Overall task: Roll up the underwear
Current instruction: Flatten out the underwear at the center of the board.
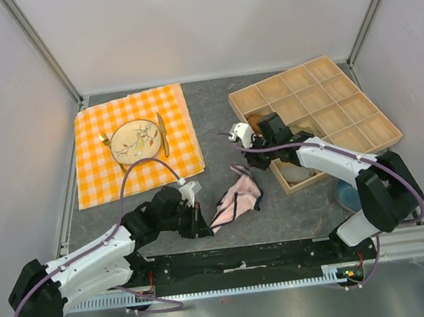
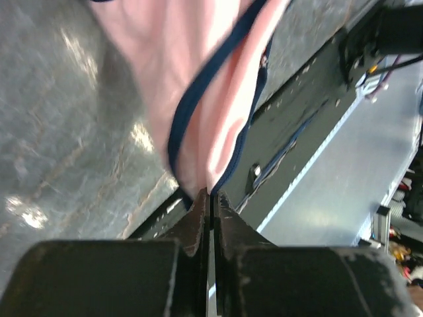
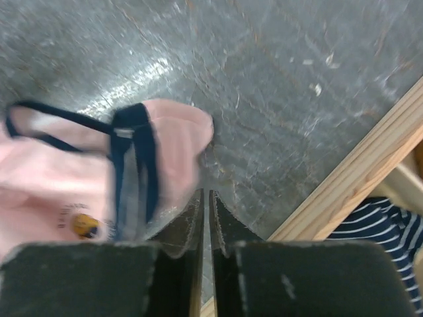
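Note:
The underwear [image 1: 236,200] is a pale pink brief with dark navy edging, lying crumpled on the grey table between the two arms. My left gripper [image 1: 203,223] is shut on its near-left corner; in the left wrist view the pink fabric [image 2: 198,99] runs into the closed gripper [image 2: 210,193]. My right gripper [image 1: 248,165] is at the brief's far edge. In the right wrist view the gripper [image 3: 205,193] is shut with nothing between the tips, and the underwear [image 3: 79,178] lies just to its left.
A wooden compartment tray [image 1: 372,142] stands at the right; its edge [image 3: 360,175] is close to my right gripper, with a blue-striped rolled garment [image 3: 380,228] inside. An orange checked cloth [image 1: 98,172] with a plate [image 1: 137,139] lies at the far left.

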Tool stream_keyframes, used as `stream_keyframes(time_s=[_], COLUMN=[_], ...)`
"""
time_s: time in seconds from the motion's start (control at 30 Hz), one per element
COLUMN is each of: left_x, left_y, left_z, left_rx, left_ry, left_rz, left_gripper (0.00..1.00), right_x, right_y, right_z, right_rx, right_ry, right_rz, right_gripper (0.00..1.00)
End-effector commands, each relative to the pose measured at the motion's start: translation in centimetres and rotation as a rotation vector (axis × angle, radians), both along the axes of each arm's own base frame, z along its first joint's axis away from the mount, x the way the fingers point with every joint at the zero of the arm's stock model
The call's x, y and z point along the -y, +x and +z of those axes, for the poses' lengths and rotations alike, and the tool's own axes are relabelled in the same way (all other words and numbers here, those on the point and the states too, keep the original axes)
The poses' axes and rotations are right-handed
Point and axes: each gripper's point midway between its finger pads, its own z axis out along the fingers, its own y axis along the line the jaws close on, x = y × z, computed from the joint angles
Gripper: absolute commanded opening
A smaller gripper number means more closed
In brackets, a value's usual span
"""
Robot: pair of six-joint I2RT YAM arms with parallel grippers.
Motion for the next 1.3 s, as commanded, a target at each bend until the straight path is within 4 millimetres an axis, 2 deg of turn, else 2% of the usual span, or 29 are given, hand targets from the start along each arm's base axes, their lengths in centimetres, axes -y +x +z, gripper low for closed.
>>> stream_keyframes(time_s=[0.0,0.07,0.13,0.17,0.2,0.27,0.3,0.33,0.4,0.43,0.53,0.6,0.63,0.67,0.73,0.77,0.8,0.87,0.97,1.07,1.17,1.23,1.27], left_x=[0.0,-0.1,0.0,0.0,0.0,0.2,0.2,0.3,0.4,0.4,0.7,0.8,0.7,0.8,0.7,1.1,1.4,1.8,2.7,3.2,3.9,3.8,3.7], left_y=[-3.0,-3.7,-4.1,-4.1,-4.2,-4.4,-4.5,-4.4,-4.4,-4.3,-3.8,-3.4,-2.6,-1.9,0.0,0.9,1.7,3.5,6.0,8.2,9.7,11.1,11.5], left_z=[-1.5,-2.2,-2.6,-2.7,-2.8,-3.0,-3.0,-3.0,-2.9,-2.8,-2.1,-1.1,-0.8,0.5,1.7,3.2,3.8,5.1,6.0,5.7,4.6,4.2,3.3], left_rx=[-0.144,-0.168,-0.176,-0.178,-0.181,-0.184,-0.185,-0.184,-0.178,-0.175,-0.145,-0.100,-0.055,-0.006,0.132,0.194,0.277,0.389,0.519,0.586,0.631,0.725,0.745], left_ry=[-0.011,-0.003,0.007,0.013,0.016,0.015,0.017,0.014,0.010,0.009,-0.015,-0.034,-0.024,-0.032,-0.009,-0.023,-0.021,-0.014,0.032,0.113,0.189,0.264,0.312], left_rz=[-0.033,-0.048,-0.065,-0.068,-0.073,-0.088,-0.089,-0.090,-0.092,-0.089,-0.080,-0.078,-0.058,-0.051,-0.047,-0.053,-0.083,-0.087,-0.094,-0.110,-0.165,-0.222,-0.263], left_gripper=[0.02,0.02,0.02,0.02,0.02,0.02,0.02,0.02,0.02,0.02,0.13,0.26,0.30,0.37,0.41,0.46,0.47,0.50,0.54,0.64,0.66,0.67,0.67], right_x=[0.5,1.1,1.5,1.1,0.6,-0.4,-2.1,-2.2,-3.0,-3.1,-3.8,-4.3,-4.3,-4.3,-4.3,-4.2,-3.8,-3.6,-3.0,-2.8,-2.6,-2.2,-2.1], right_y=[1.4,1.8,1.9,1.4,0.6,-2.0,-4.6,-6.2,-7.9,-8.0,-8.4,-8.6,-8.6,-8.5,-8.5,-8.6,-8.1,-8.4,-8.0,-7.9,-7.7,-7.6,-7.4], right_z=[-0.5,-0.3,0.1,0.3,1.1,1.4,2.2,2.0,1.4,1.1,-0.1,-0.6,-0.6,-0.6,-0.2,0.1,0.6,1.4,1.8,2.3,2.7,2.7,2.8], right_rx=[0.000,0.023,0.047,0.042,0.059,0.006,-0.033,-0.081,-0.113,-0.112,-0.135,-0.149,-0.165,-0.169,-0.181,-0.192,-0.201,-0.247,-0.279,-0.276,-0.261,-0.252,-0.246], right_ry=[-0.037,-0.061,-0.078,-0.061,-0.040,0.007,0.107,0.125,0.127,0.116,0.079,0.068,0.069,0.065,0.081,0.099,0.125,0.191,0.228,0.248,0.253,0.249,0.247], right_rz=[-0.068,-0.084,-0.079,-0.042,0.028,0.165,0.326,0.378,0.451,0.458,0.465,0.470,0.455,0.451,0.453,0.457,0.441,0.437,0.416,0.413,0.414,0.415,0.417], right_gripper=[0.18,0.31,0.38,0.48,0.52,0.59,0.60,0.61,0.63,0.64,0.69,0.70,0.71,0.72,0.77,0.78,0.79,0.81,0.81,0.83,0.84,0.83,0.84])
